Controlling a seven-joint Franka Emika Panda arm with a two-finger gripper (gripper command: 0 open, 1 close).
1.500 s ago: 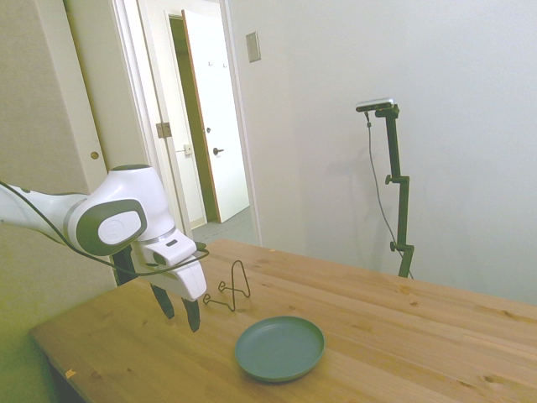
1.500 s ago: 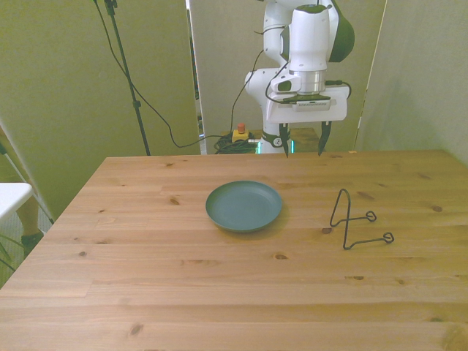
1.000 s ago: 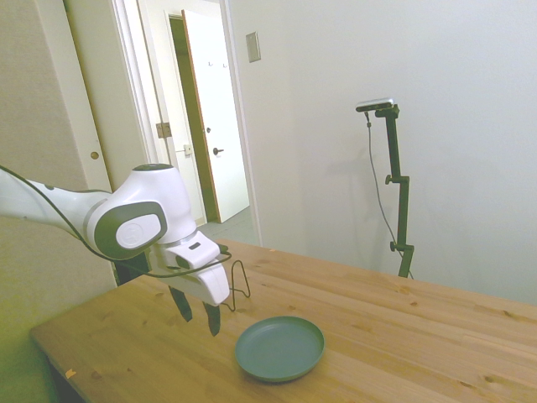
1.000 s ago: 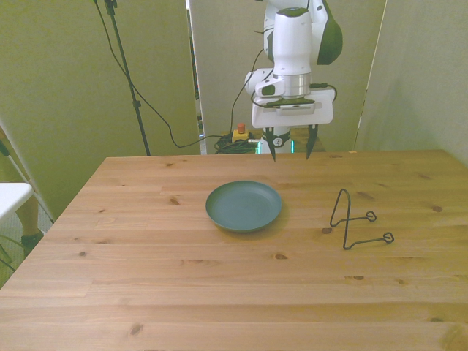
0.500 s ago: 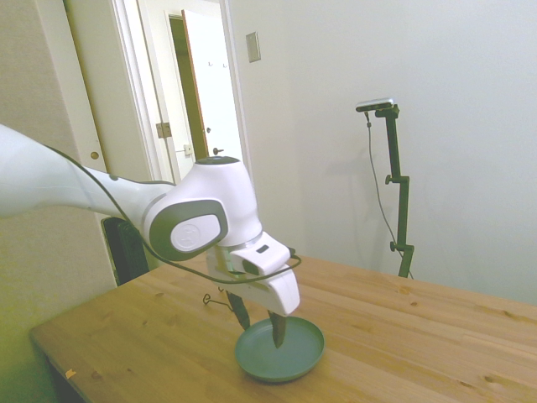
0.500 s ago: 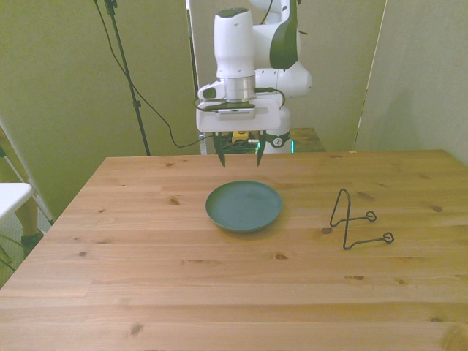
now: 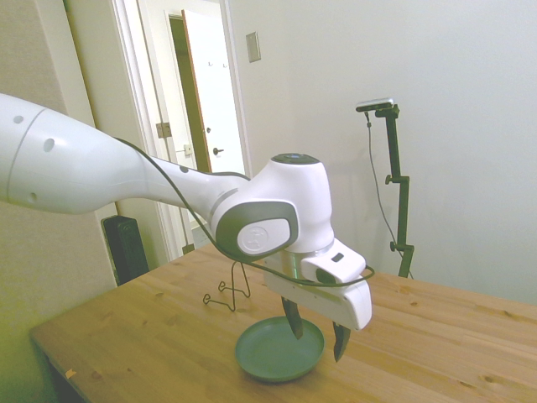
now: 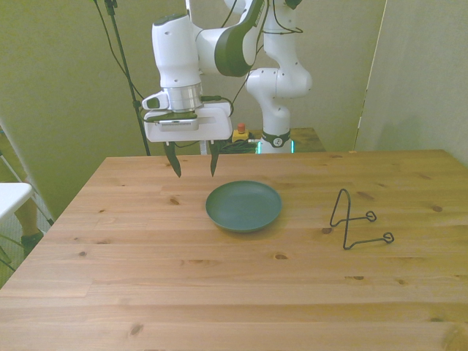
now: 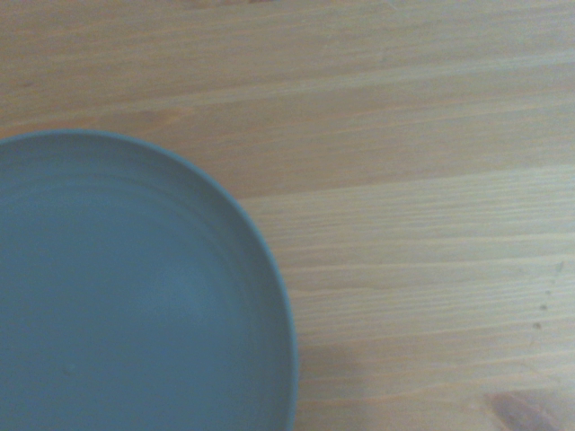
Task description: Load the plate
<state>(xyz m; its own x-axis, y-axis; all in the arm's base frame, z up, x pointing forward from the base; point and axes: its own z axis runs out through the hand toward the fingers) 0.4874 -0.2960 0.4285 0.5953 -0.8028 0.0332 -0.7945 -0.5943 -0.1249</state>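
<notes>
The dull teal-green plate (image 8: 243, 205) lies flat on the wooden table (image 8: 219, 292), near its middle; it also shows in the side view (image 7: 273, 353) and fills part of the wrist view (image 9: 126, 296). My gripper (image 8: 194, 167) hangs open above the table, beside the plate's far edge toward the front view's left, with nothing between its fingers. In the side view the gripper (image 7: 317, 332) stands over the plate's right rim, one finger in front of the plate and the other just past it.
A small thin black wire stand (image 8: 355, 221) sits on the table at the front view's right, apart from the plate; it shows behind the arm in the side view (image 7: 228, 290). A white piece of furniture (image 8: 13, 201) stands off the table's left edge.
The arm has swung across from the front view's right to its left, passing the plate's far side. The gripper stays open and holds nothing. Plate and wire stand have not moved.
</notes>
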